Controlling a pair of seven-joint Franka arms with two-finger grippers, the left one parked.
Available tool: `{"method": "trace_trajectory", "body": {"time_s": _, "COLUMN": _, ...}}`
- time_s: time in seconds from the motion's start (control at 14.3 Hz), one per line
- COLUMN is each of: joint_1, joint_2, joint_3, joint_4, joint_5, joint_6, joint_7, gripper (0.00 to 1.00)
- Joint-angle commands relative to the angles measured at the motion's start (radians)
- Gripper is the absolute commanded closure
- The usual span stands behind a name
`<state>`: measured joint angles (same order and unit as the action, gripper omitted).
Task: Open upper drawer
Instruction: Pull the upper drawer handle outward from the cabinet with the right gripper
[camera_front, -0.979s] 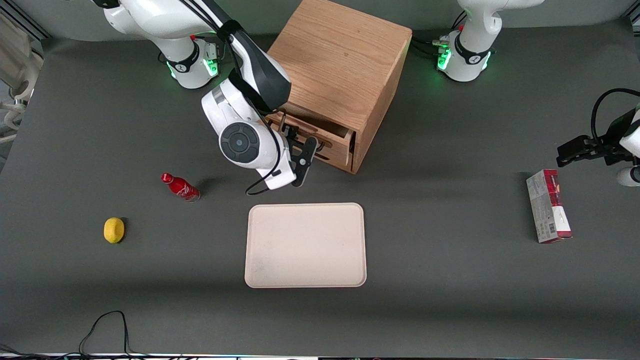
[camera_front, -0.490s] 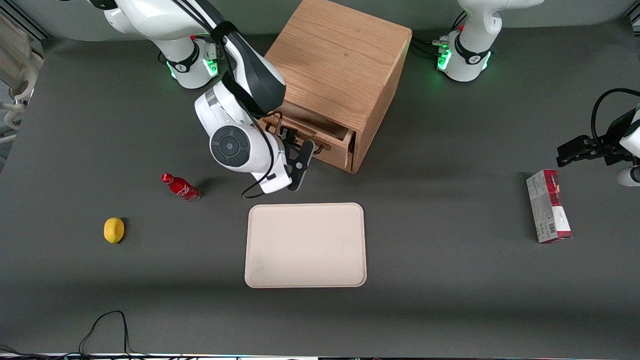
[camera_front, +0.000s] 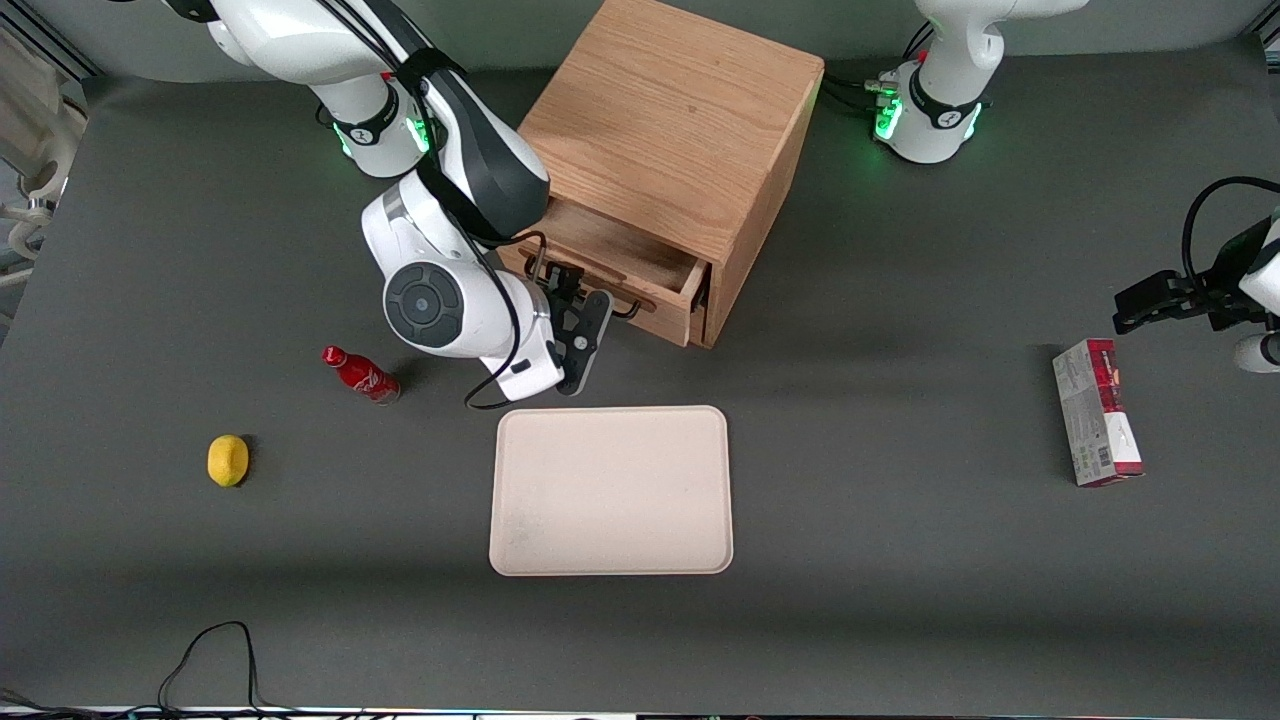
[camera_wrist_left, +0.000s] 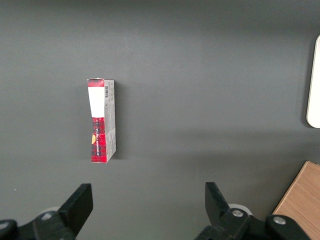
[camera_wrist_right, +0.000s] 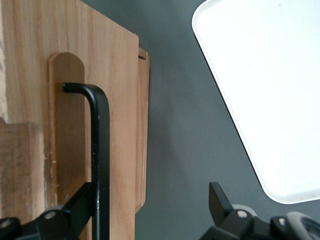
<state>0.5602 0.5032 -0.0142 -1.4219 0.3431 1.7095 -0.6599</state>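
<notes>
Upper drawer (camera_front: 640, 268) is partly out; your gripper (camera_front: 572, 322), fingers spread, hooks its handle (camera_wrist_right: 100, 150), so pull straight

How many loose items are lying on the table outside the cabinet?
4: lemon and red bottle toward the working arm's end, tray nearest the camera centrally, box toward the parked arm's. The claw is at the upper drawer handle.

i see a light oak upper drawer (camera_front: 615, 262) with black handle (camera_wrist_right: 100, 155), black gripper (camera_front: 572, 335), cream tray (camera_front: 611, 490), red bottle (camera_front: 360, 374), yellow lemon (camera_front: 228, 460), dark grey desk (camera_front: 900, 560).
</notes>
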Motion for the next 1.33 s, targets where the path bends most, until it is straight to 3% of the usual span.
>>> {"method": "trace_trajectory", "body": {"time_s": 0.0, "joint_1": -0.008, "joint_2": 0.026, "joint_3": -0.004, "joint_4": 0.038, "joint_5": 0.027, "joint_6": -0.002, "joint_7": -0.029, "gripper": 0.0}}
{"method": "trace_trajectory", "body": {"time_s": 1.26, "joint_1": -0.062, "joint_2": 0.069, "joint_3": -0.003, "joint_4": 0.066, "joint_5": 0.027, "joint_6": 0.062, "joint_7": -0.066, "gripper": 0.0}}
